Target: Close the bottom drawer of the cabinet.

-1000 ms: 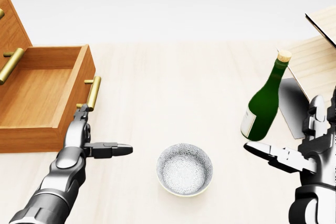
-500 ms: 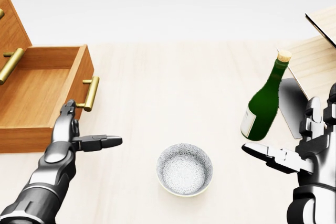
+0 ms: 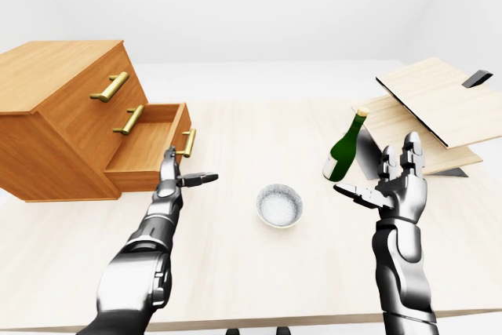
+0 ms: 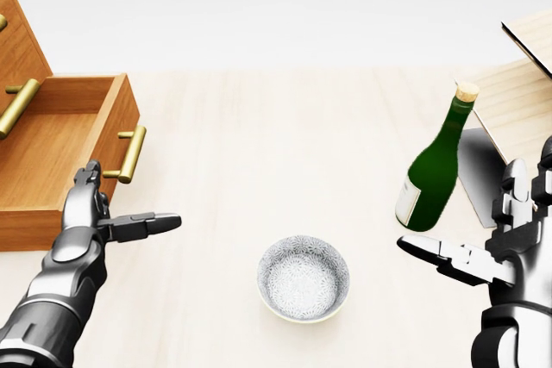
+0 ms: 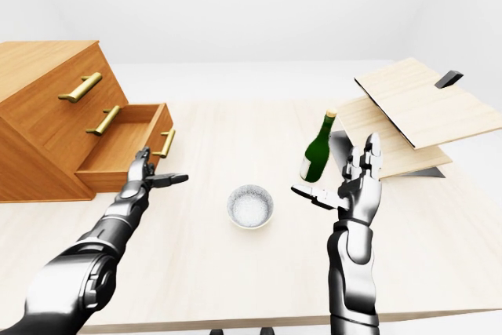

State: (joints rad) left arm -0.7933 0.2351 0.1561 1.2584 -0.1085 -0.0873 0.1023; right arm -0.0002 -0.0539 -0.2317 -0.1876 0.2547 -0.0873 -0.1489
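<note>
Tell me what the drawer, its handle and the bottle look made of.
Drawer: wood, going by the grain and warm brown matte finish. Handle: likely brass, a shiny gold bar. Bottle: apparently dark green glass, glossy, with a cork stopper.

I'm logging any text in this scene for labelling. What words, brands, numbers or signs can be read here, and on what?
None can be read.
The green bottle has a pale label low on its side, with no legible print.
The cabinet, the bowl and the wooden boards carry no writing.
</note>
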